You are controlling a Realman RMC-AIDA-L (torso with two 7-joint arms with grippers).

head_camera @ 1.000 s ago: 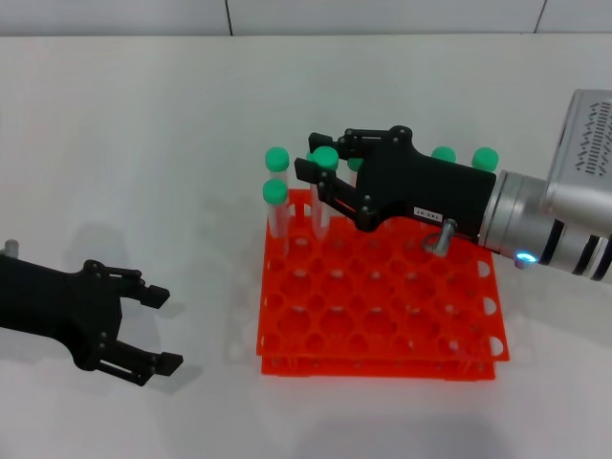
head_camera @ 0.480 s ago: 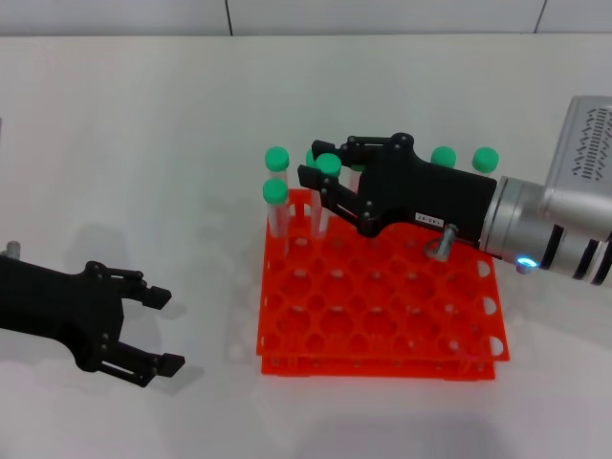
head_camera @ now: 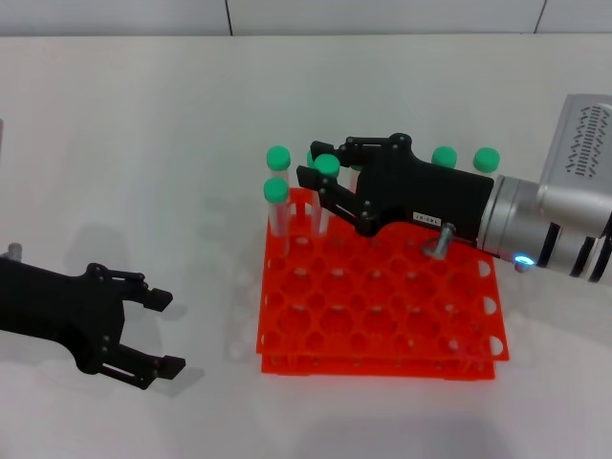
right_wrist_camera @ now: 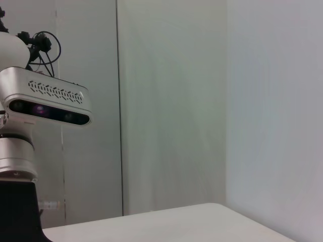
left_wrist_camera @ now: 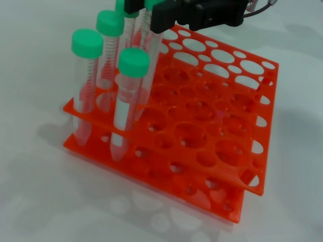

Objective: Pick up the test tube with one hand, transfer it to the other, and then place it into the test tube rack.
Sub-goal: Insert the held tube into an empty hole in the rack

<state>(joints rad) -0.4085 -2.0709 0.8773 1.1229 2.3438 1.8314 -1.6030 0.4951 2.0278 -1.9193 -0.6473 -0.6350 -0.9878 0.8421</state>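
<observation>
My right gripper [head_camera: 318, 178] reaches in from the right over the back left part of the orange-red test tube rack [head_camera: 382, 325]. It is shut on the test tube [head_camera: 326, 165] just below its green cap. The tube stands upright with its lower end in a rack hole near the back left corner. The left wrist view shows the same grip, the right gripper [left_wrist_camera: 151, 12] closed around the test tube [left_wrist_camera: 150, 48] above the test tube rack [left_wrist_camera: 202, 136]. Off to the left, low over the table, my left gripper [head_camera: 158, 332] is open and holds nothing.
Other green-capped tubes stand in the rack: two at its left back corner [head_camera: 275, 191] [head_camera: 277, 157] and at least four behind the right gripper. A metal stub [head_camera: 440, 239] sticks out of the right wrist. The right wrist view shows only walls, the table top and the left arm with its wrist camera.
The right gripper and the held tube have moved slightly down into the rack. The left gripper has barely moved.
</observation>
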